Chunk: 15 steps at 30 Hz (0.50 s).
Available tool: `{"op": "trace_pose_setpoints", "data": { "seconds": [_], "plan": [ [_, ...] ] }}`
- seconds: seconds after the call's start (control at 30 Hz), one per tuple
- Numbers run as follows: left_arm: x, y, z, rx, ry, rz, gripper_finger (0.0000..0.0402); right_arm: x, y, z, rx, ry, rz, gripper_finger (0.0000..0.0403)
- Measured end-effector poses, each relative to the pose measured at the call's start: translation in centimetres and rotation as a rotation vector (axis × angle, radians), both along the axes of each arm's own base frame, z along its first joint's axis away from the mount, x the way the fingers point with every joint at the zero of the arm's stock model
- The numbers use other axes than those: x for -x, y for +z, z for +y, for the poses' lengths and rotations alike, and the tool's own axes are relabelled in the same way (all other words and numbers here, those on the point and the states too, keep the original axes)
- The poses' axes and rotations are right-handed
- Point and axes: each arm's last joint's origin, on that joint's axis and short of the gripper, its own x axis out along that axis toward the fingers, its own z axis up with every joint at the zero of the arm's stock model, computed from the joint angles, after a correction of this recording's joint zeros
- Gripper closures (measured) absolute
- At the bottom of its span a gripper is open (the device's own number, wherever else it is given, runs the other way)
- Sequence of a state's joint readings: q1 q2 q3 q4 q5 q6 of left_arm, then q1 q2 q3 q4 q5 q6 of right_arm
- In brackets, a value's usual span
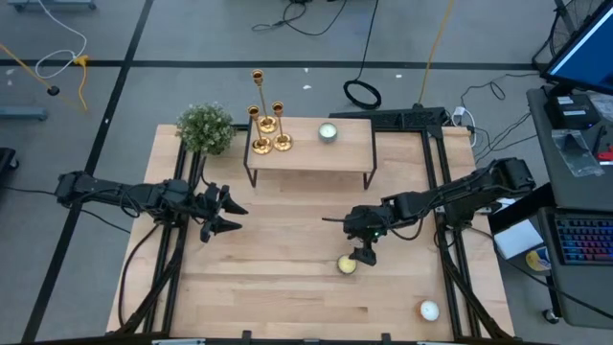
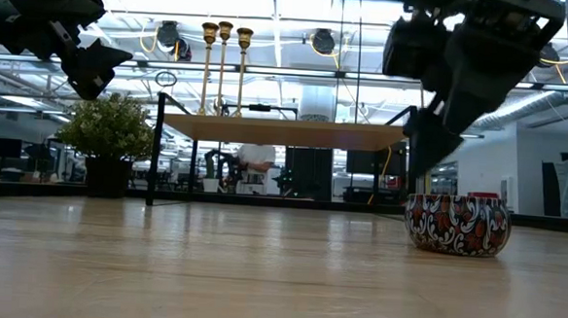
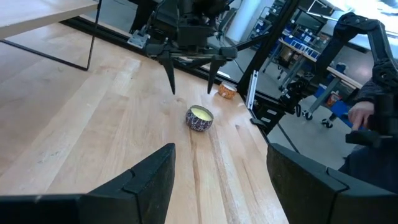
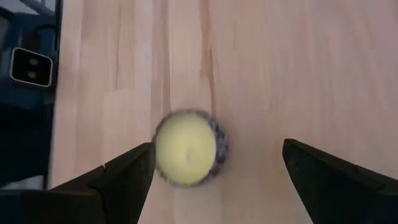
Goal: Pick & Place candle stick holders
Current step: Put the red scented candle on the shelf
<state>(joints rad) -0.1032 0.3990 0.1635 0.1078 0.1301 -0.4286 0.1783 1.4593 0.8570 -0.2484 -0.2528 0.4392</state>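
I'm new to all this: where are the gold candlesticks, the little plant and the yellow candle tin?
candle stick holders (image 1: 267, 126), high view, on the middle holder's stem.
plant (image 1: 206, 127), high view, on its leafy top.
candle tin (image 4: 185, 148), right wrist view, on the yellow wax.

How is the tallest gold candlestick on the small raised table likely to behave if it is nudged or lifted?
The tallest candlestick would probably tip easily: a long thin stem on a small round base. Its shiny metal looks rigid but possibly slippery. It stands close beside two shorter candlesticks, so toppling could knock them.
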Motion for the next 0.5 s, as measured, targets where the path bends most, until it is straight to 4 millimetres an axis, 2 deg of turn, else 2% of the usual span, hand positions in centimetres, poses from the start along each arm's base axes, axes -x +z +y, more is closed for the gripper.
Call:
{"op": "trace_pose_setpoints", "data": {
  "seconds": [0.2,0.5],
  "plan": [
    [0.0,0.0,0.0,0.028,0.003,0.007,0.0149,-0.6,0.7,1.1,0.057,0.117,-0.156,0.0062],
    [0.0,0.0,0.0,0.028,0.003,0.007,0.0149,-0.5,0.6,1.2,0.052,0.115,-0.147,0.0062]
  ]
}}
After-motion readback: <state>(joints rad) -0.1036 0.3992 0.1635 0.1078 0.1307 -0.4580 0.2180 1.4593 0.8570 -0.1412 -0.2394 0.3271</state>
